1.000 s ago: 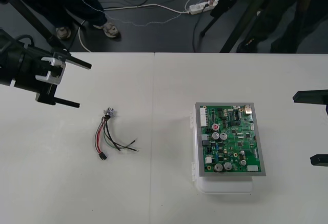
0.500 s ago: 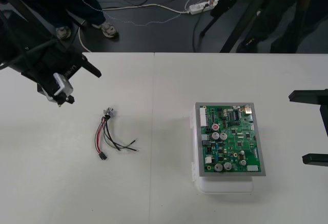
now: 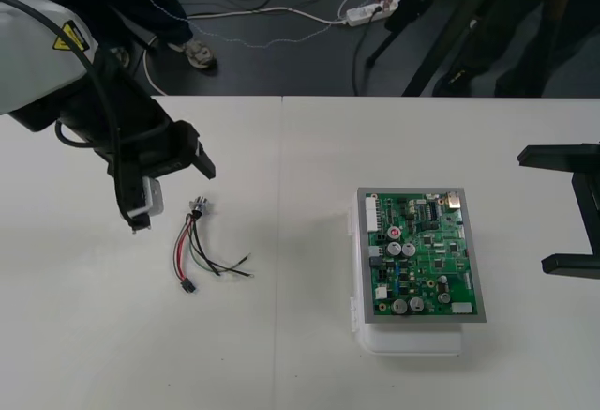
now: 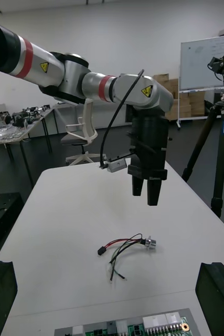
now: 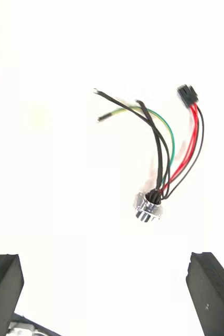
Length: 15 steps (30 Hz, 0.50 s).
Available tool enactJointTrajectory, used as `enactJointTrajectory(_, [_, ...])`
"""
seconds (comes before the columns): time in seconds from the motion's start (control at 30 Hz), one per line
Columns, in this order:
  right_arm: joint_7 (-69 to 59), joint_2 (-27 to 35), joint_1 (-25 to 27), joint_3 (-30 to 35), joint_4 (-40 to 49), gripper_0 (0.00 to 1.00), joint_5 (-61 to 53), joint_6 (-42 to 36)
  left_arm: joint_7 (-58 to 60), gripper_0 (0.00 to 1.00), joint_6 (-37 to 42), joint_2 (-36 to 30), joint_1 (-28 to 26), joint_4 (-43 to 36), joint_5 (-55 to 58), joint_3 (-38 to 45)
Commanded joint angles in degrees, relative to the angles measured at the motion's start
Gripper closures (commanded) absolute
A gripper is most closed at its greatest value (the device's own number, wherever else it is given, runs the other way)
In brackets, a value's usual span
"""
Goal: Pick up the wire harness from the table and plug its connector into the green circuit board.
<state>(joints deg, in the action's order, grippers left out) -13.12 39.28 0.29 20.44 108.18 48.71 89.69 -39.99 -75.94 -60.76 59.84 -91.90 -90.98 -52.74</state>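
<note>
Within the last second the left hand (image 4: 146, 193) had swung in from the tabletop's (image 3: 281, 363) left edge. It hovered just above the wire harness (image 3: 195, 246), fingers spread and empty. The harness lay flat, well apart from the green circuit board (image 3: 422, 255). The right hand (image 3: 565, 211) waited released at its side, so the pickup seemed next.

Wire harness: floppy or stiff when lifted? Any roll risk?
Probably floppy: its thin wires curl loosely, so the plug would likely dangle. The round metal socket may roll or slip if nudged. Looks light; a push would likely slide the lot.
</note>
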Motion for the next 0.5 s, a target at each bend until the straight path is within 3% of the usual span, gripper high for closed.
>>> enactJointTrajectory(0.03, [1.07,-0.43,-2.31,-0.66,-0.43,0.00,0.24,0.31,-11.69,0.08,7.74,-2.34,7.66,0.14,-1.48,-7.90])
enactJointTrajectory(0.27, [1.25,-0.08,-3.10,-1.37,-0.43,0.00,2.26,0.31,-14.24,0.08,16.26,-1.90,12.23,1.02,-2.71,-19.59])
enactJointTrajectory(0.5, [1.69,-0.08,-3.81,-3.21,-1.57,0.00,2.61,0.31,-15.29,0.08,19.78,2.93,15.22,7.87,-2.54,-27.06])
